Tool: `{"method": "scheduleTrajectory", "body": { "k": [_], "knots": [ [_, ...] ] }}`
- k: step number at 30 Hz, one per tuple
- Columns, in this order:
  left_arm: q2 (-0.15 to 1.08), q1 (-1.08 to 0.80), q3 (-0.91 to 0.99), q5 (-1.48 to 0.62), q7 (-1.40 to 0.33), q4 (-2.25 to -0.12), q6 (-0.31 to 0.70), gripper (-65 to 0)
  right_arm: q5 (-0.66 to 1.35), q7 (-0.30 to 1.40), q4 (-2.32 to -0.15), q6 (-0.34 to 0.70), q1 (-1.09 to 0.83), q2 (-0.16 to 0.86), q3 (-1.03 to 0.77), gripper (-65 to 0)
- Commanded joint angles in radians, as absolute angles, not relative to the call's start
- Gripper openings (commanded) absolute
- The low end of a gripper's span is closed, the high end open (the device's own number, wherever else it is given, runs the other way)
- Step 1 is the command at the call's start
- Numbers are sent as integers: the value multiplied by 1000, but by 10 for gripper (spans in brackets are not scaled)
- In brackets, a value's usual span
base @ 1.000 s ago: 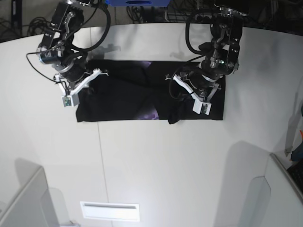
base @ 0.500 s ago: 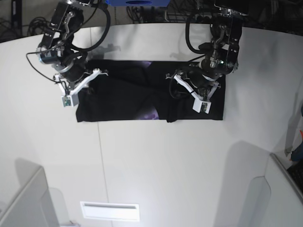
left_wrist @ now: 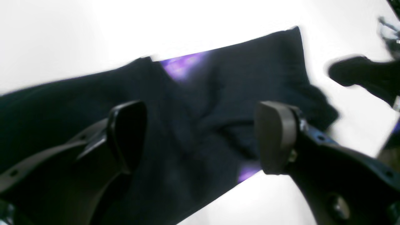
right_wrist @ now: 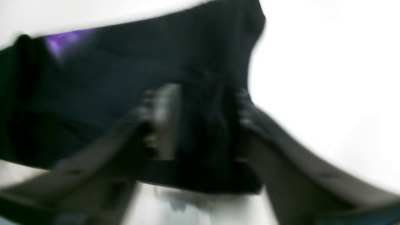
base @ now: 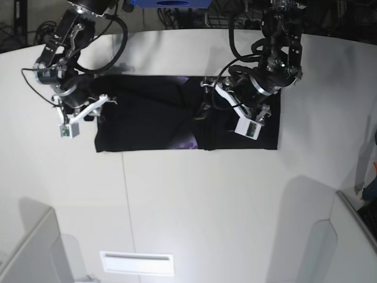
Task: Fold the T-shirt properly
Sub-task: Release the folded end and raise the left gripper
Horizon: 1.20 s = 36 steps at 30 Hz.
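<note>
White table (base: 188, 200) bears folded black T-shirt (base: 153, 121).

The T-shirt (base: 159, 118) lies flat on the table (base: 194, 194), both arms above it

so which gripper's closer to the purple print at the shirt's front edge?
Left. The left gripper hangs over the T-shirt beside the purple print, jaws open. The right gripper is at the shirt's far end, well away from it.
</note>
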<state>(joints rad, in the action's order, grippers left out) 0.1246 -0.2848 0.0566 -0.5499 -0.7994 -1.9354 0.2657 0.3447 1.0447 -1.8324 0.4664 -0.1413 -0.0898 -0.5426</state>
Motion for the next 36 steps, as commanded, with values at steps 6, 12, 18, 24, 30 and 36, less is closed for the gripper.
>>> {"method": "scheduleTrajectory", "body": {
  "k": [6, 12, 18, 24, 30, 36],
  "knots": [
    [193, -363, 440, -542, -782, -1931, 265, -650, 581, 1130, -1735, 495, -73, 21, -627, -302],
    [266, -352, 539, -542, -776, -1778, 266, -650, 653, 1141, -1538, 501, -10, 101, -625, -302],
    [268, -325, 541, -539, -754, -1647, 266, -650, 653, 1182, -1446, 507, 47, 104, -624, -302],
    [266, -315, 530, -539, -713, -1627, 266, -650, 654, 1234, -1445, 596, 54, 97, -608, -302],
    [265, -291, 527, -539, -713, -1626, 266, -650, 654, 1236, -1397, 604, 62, 97, -585, -302],
    [252, -280, 506, -532, -714, -1626, 266, -650, 654, 1237, -1342, 665, 71, 93, -584, -302]
  ]
}}
